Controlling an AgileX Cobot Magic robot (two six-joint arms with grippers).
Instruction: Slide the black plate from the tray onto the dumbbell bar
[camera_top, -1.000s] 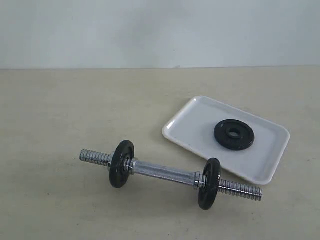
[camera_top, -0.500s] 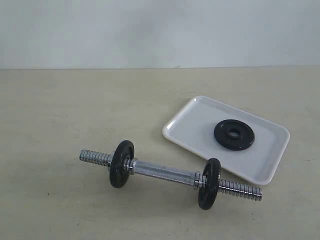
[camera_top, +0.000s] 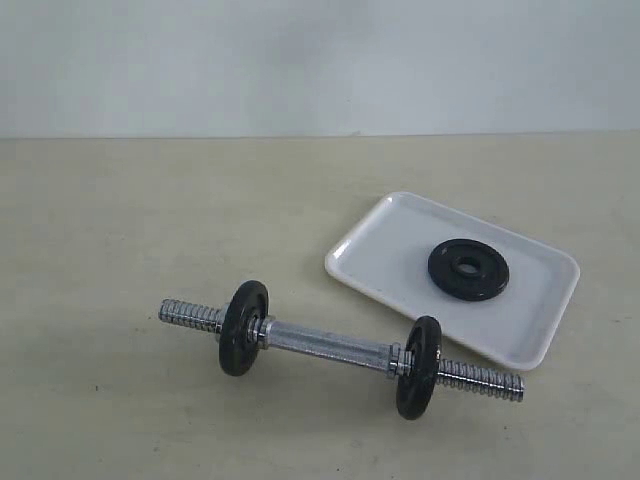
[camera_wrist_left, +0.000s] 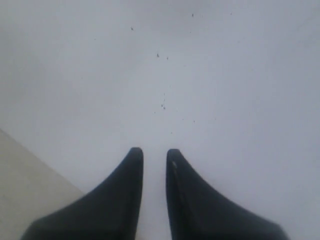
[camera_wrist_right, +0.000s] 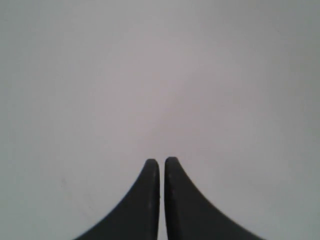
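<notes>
The black plate (camera_top: 468, 269) lies flat in the white tray (camera_top: 385, 255) at the right of the table. The dumbbell bar (camera_top: 325, 343) rests on the table in front of the tray, with a black disc (camera_top: 243, 327) near its left end and another (camera_top: 418, 367) near its right end; both threaded ends stick out bare. Neither arm shows in the exterior view. My left gripper (camera_wrist_left: 154, 152) has a narrow gap between its fingers and holds nothing. My right gripper (camera_wrist_right: 161, 162) is shut and empty. Both wrist views face a plain pale surface.
A beige tabletop (camera_top: 150, 220) stretches left of and behind the bar. A pale wall (camera_top: 320, 60) stands at the back. A beige strip (camera_wrist_left: 25, 190) shows in one corner of the left wrist view.
</notes>
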